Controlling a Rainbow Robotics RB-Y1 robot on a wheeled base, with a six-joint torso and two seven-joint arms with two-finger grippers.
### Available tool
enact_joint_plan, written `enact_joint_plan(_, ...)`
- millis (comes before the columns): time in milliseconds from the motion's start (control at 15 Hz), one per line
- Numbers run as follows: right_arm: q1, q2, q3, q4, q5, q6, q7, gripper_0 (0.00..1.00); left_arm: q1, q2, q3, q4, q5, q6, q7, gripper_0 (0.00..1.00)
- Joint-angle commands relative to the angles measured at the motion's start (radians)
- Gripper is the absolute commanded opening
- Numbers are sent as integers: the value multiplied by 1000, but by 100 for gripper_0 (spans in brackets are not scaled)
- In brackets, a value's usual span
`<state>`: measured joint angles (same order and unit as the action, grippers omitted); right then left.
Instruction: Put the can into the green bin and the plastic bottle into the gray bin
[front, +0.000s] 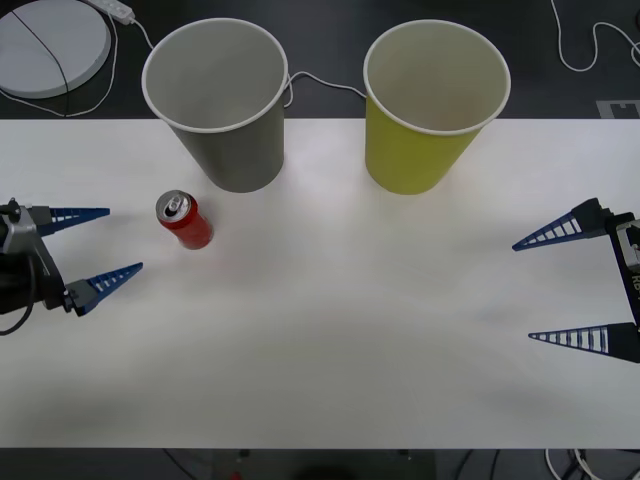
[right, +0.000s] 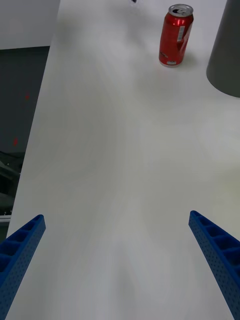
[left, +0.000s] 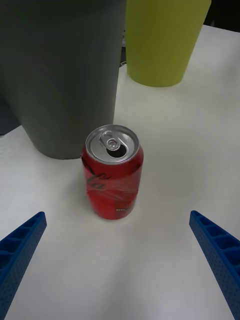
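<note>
Can (front: 185, 220) upright beside gray bin (front: 222, 105)

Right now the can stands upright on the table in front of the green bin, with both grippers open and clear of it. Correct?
Not quite. In the front view the can stands upright in front of the gray bin, not the green bin. The left gripper and right gripper are indeed open and clear of it.

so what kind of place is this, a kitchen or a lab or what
Most likely a robot lab or test bench, not a kitchen. A bare white table holds just a staged sorting setup: a red can, a gray bin and a green bin. Loose cables trail over the dark floor behind.
</note>
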<state>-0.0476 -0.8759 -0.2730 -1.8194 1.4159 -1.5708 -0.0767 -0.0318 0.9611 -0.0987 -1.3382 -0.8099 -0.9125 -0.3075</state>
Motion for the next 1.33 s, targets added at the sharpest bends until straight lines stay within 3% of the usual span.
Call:
enact_joint_plan(67,0,0,0,0,0,0,0,100,-19,-62,-1,65,29,-3,-93,100)
enact_joint_plan(933,0,0,0,0,0,0,0,100,-237,-280,-1,502,66,-170,-337,100)
enact_joint_plan(1333,0,0,0,0,0,0,0,100,-275,-338,-1,545,66,-158,-355,100)
